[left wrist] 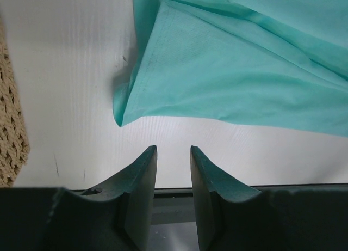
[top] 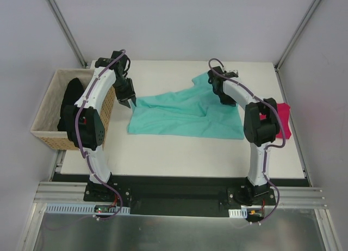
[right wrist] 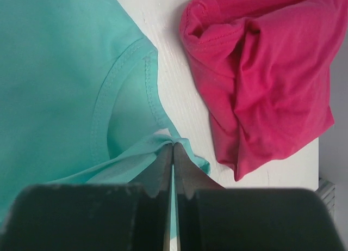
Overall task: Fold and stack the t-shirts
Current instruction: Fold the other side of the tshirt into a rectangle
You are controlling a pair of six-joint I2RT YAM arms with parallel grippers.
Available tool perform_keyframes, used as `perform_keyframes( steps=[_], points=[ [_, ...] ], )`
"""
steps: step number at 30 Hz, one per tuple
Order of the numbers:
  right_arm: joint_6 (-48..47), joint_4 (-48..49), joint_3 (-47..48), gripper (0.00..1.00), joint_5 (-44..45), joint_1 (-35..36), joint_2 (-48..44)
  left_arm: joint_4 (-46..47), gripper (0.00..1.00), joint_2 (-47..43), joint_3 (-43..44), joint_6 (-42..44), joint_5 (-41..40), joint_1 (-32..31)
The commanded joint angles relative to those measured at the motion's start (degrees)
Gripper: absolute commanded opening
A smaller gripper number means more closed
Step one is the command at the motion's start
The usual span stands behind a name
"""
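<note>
We see right gripper (right wrist: 173, 148) pinching the tee (right wrist: 54, 71) at a seamed edge; left gripper (left wrist: 173, 155) spread, empty, corner (left wrist: 123, 118) just ahead. Soft, limp, light cloth; we'd grab that corner.

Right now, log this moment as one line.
left gripper open, near teal t-shirt corner | right gripper shut on teal t-shirt | pink t-shirt folded into a small bundle

Top camera high up at the near side, looking down across the whole worktop (top: 179, 153), left wrist camera low over the left end effector (left wrist: 173, 148), right wrist camera tight over the right end effector (right wrist: 173, 146), all three sharing the teal shirt (top: 185, 117)
</note>
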Motion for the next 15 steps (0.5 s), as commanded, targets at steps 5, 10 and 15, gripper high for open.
perform_keyframes(
  steps=[5,10,15],
  points=[
    [-3.5,1.9,4.1,0.01,-0.8,-2.6,2.7,-2.7,0.31,0.7,2.2,-1.5,-1.7,0.4],
    [-4.2,2.1,4.8,0.39,-2.0,-3.0,3.3,-2.7,0.31,1.5,2.2,-2.2,-1.5,0.4],
    [-4.7,1.1,6.9,0.54,-1.6,-3.0,2.0,-2.2,0.32,1.8,0.8,-2.1,-1.7,0.4]
  ],
)
